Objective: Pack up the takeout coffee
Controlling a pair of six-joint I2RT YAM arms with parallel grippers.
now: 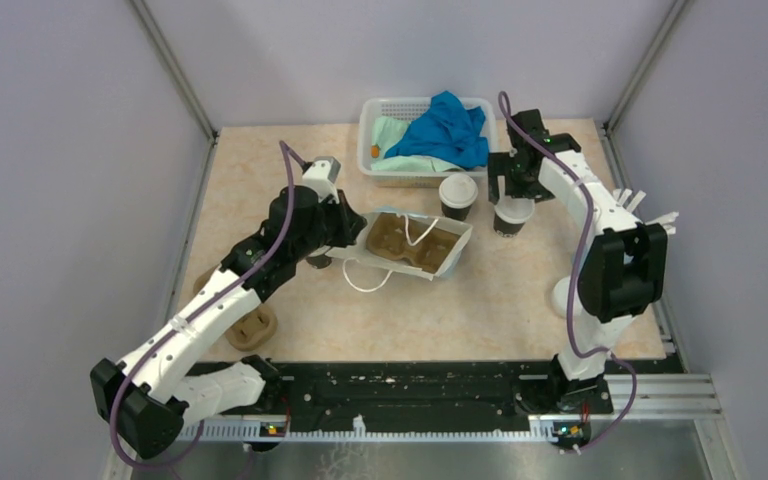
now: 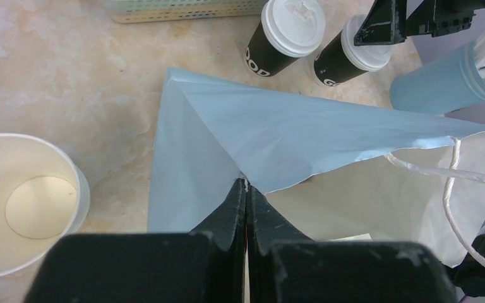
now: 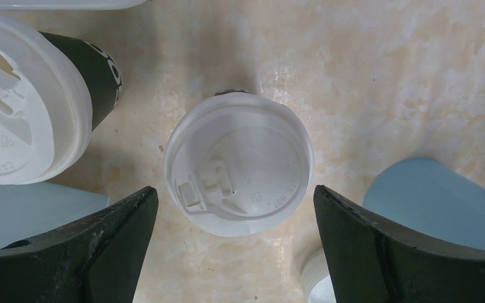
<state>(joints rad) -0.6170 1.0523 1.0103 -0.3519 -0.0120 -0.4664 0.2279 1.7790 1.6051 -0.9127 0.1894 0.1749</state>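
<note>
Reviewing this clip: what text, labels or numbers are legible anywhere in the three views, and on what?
"OOD": white letters on the black wall of the left lidded cup, start hidden.
"G": same print on the right lidded cup, rest hidden.
"CAUTION": embossed on the left cup's lid.
On the right cup's lid: embossed lettering, too faint to read.
Nothing legible elsewhere.
</note>
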